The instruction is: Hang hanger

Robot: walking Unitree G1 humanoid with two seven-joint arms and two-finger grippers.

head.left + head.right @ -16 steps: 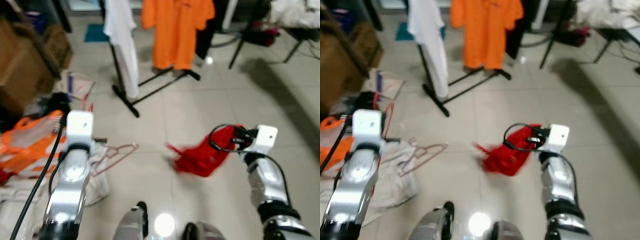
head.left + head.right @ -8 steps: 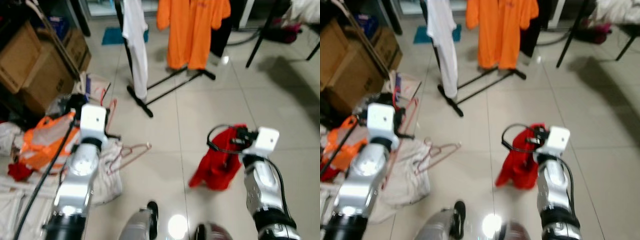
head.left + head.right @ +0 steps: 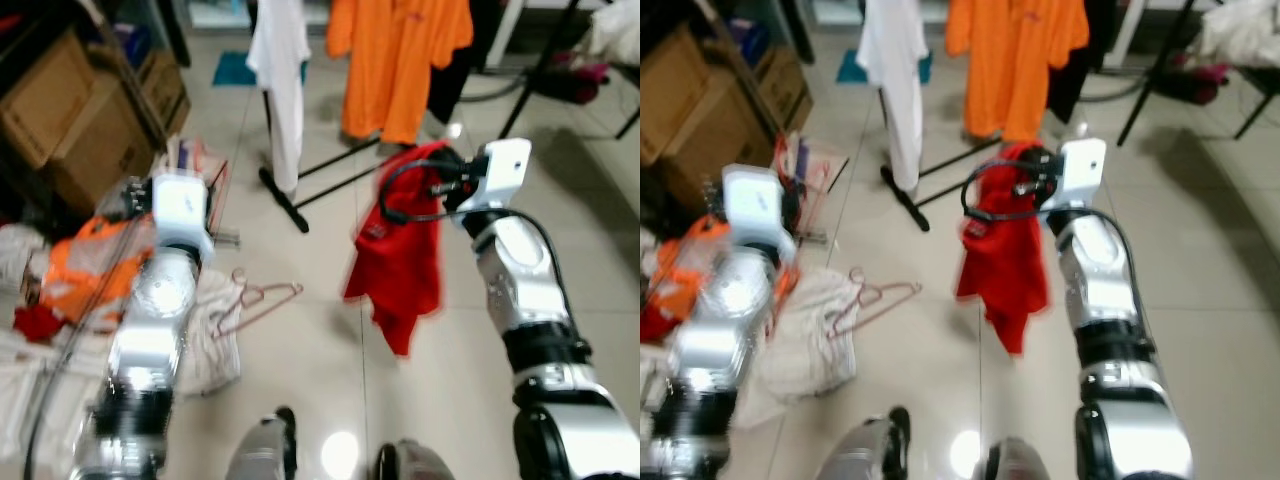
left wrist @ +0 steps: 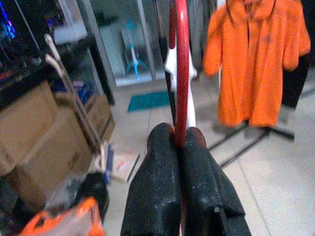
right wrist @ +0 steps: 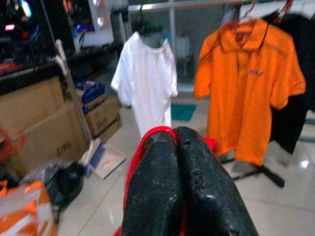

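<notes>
A red shirt (image 3: 400, 255) hangs in the air in front of me, with my right gripper (image 3: 443, 184) shut on its top; in the right wrist view red cloth (image 5: 134, 153) bulges round the closed fingers (image 5: 194, 177). I cannot tell whether a hanger is inside it. My left gripper (image 4: 177, 140) is shut on a thin red hanger (image 4: 178, 73) held upright at my left. Ahead stands the black clothes rack (image 3: 300, 190), carrying a white shirt (image 3: 280, 60) and an orange shirt (image 3: 400, 60).
A pink hanger (image 3: 258, 300) lies on the tiles beside a white cloth (image 3: 212, 335). Cardboard boxes (image 3: 60, 110) and an orange bag (image 3: 85, 272) crowd the left side. Black frame legs (image 3: 540, 60) stand at the far right. Open tile floor lies before the rack.
My right arm has lifted the red shirt from near the floor up to about the height of the hanging shirts, and it now hangs free. The left arm rose slightly. The camera view shifted.
</notes>
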